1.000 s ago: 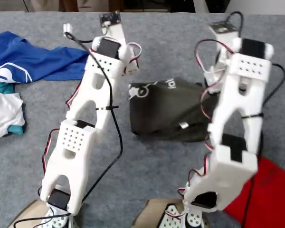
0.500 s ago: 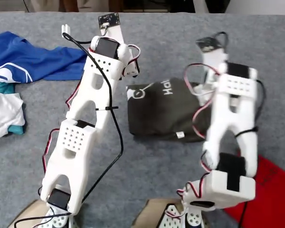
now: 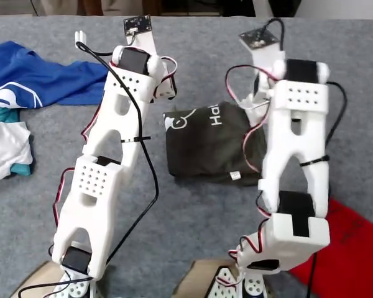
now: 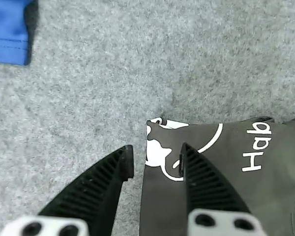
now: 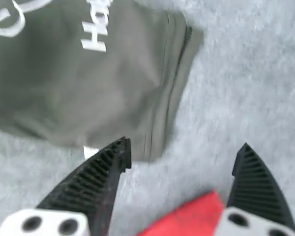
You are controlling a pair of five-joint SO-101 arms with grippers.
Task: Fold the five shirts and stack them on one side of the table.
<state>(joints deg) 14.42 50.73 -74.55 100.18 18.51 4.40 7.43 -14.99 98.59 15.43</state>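
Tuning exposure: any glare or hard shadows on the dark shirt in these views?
High view: even light, no glare on the dark shirt; a soft shadow on the table along its near edge. Left wrist view: no glare on the white print by the left gripper. Right wrist view: folds at the shirt's edge shade darker; no hard shadows under the right gripper.

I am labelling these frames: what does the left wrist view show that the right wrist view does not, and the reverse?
Left wrist view: a corner of the blue shirt and the open left end effector. Right wrist view: a red shirt edge and the open right end effector. Both: the folded dark shirt with white print, on the grey table.
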